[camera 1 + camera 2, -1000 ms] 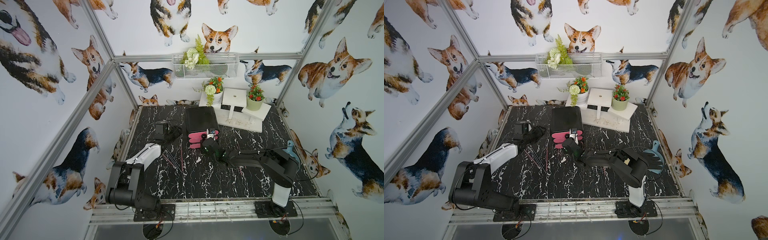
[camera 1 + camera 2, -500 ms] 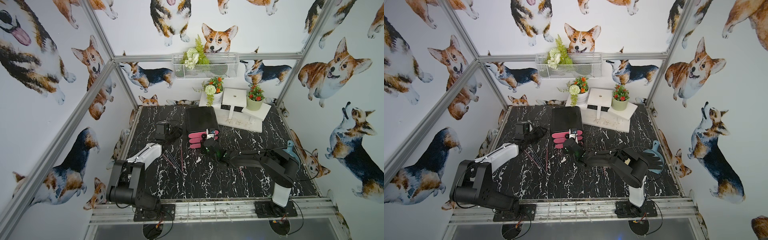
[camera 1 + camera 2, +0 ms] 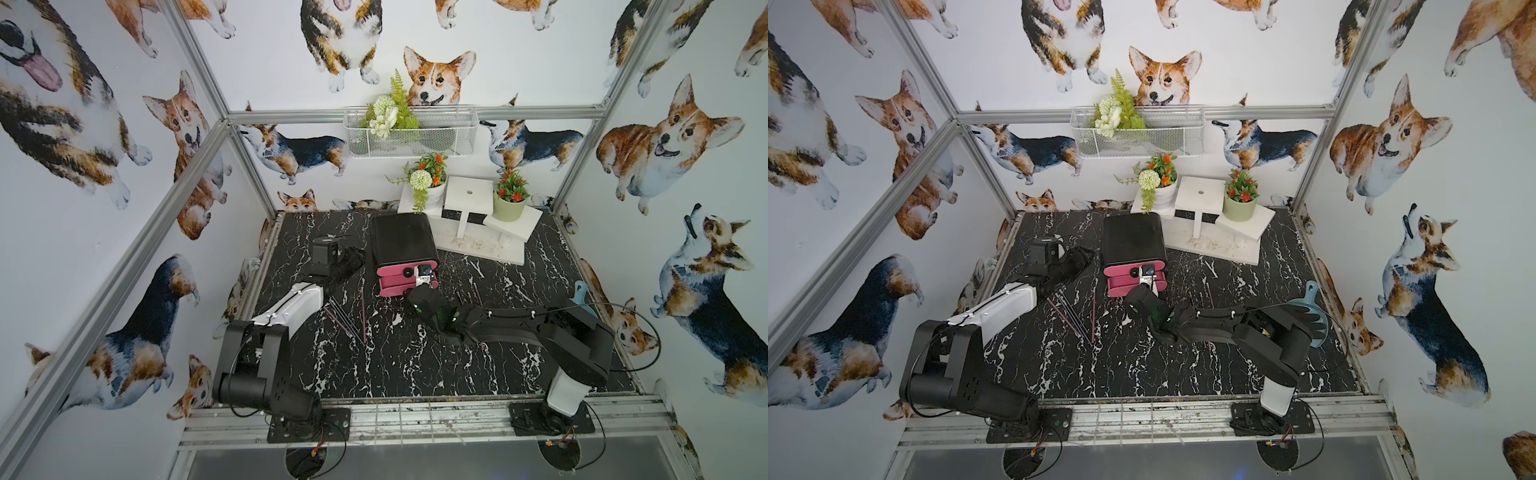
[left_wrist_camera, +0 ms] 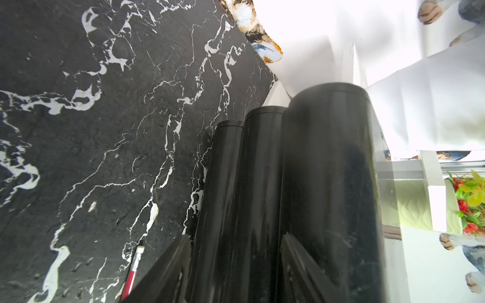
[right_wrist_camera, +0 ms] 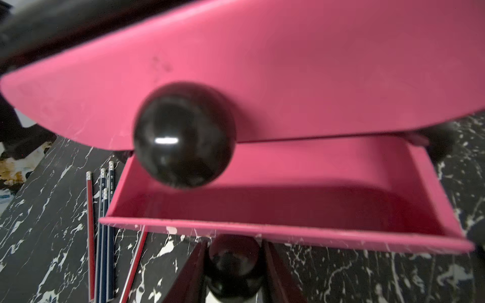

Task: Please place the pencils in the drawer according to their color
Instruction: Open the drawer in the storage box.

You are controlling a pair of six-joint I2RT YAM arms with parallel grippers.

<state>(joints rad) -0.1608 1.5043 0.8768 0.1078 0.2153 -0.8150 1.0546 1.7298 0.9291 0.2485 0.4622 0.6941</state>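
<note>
While its two fingers squeeze a small black knob [image 5: 232, 265], the right end effector [image 5: 233, 249] is clenched on the front of the middle pink drawer [image 5: 288, 232]. That drawer is pulled out of the black drawer box [image 3: 401, 239]. The pencils [image 5: 106, 236], red ones and dark blue ones, lie flat on the dark marble surface [image 3: 415, 374] just beside the open drawer. The left end effector [image 4: 236, 236] has its fingers spread apart, holds nothing, and sits close to the side of the box. One red pencil [image 4: 132, 275] lies near it.
</note>
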